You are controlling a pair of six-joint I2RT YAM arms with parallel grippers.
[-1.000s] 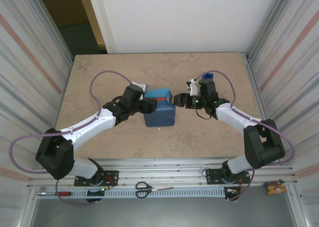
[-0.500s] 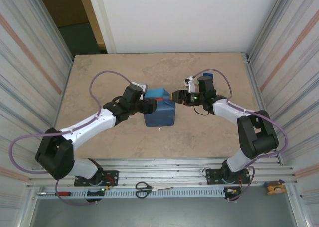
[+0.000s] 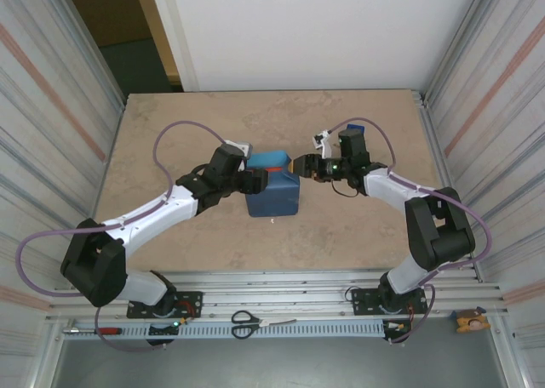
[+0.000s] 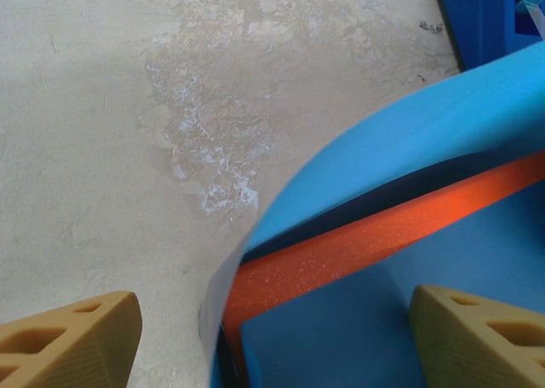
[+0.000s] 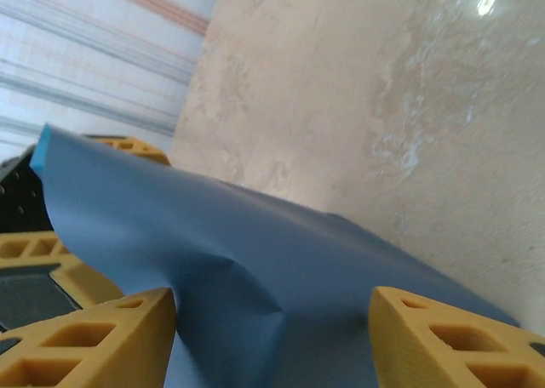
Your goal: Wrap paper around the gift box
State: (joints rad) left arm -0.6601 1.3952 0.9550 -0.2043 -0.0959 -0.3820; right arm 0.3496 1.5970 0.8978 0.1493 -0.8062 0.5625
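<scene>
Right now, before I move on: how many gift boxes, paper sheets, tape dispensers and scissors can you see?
Gift box: 1
Paper: 1
Tape dispenser: 1
Scissors: 1
Total: 4

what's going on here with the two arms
Two arms are wrapping the gift box in paper. The paper covers most of it; an orange edge peeks out. The left end effector is open at the box's left side; the right end effector, also open, straddles a paper flap on the right.
</scene>
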